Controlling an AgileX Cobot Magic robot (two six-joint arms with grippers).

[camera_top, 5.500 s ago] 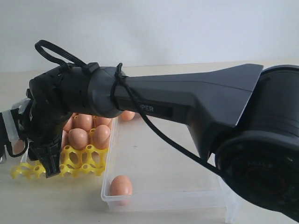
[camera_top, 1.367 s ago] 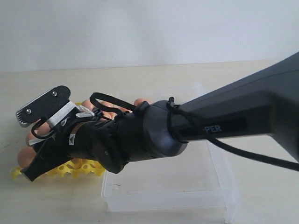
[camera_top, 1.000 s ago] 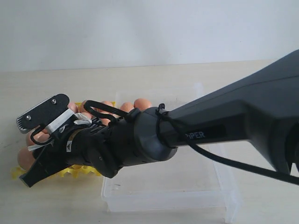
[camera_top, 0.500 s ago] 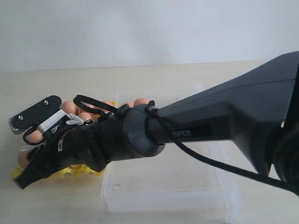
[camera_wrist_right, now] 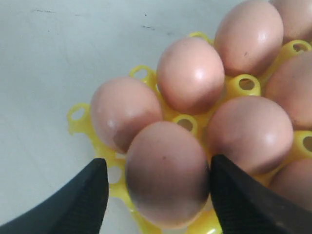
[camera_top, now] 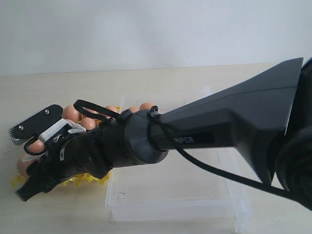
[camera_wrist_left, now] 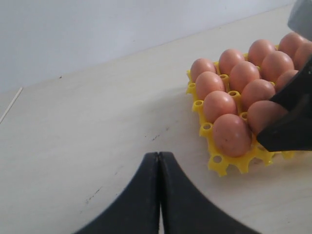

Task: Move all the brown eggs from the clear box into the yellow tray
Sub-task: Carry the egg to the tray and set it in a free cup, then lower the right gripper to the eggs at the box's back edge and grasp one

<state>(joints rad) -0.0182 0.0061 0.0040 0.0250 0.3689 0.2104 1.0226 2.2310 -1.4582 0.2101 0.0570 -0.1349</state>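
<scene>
**Brown eggs (camera_wrist_left: 231, 134) fill most of the yellow tray (camera_wrist_left: 214, 164); right tool straddles one at the tray's end**

A pale, wood-toned desk (camera_top: 58, 80) with a few faint dark scuffs carries everything, and a plain white wall (camera_top: 146, 29) rises behind it. The right arm (camera_top: 219, 126), dark grey with a black cable looped round it, reaches in from the right of the exterior view and hides much of the scene. Under it lies the clear box (camera_top: 170, 210), a shallow transparent rectangle with low walls. The yellow tray stands on the desk just beside the box's left wall in that view.

The eggs are smooth, matte and orange-brown, all alike. Each stands in its own cup, close against its neighbours, with yellow pegs showing between them. A few more egg tops peek over the arm in the exterior view, and their footing is hidden.

The right tool (camera_wrist_right: 158, 163) is at the tray's outer end. Its jaws are apart on either side of the end-row egg (camera_wrist_right: 167, 173), the one next to the corner egg. One finger lies against or just beside the shell, and the other shows a sliver of yellow between itself and the egg. I cannot tell whether this egg is seated in its cup. The left tool (camera_wrist_left: 159, 157) is over bare desk near the tray and apart from it, with its two black fingers pressed together.
</scene>
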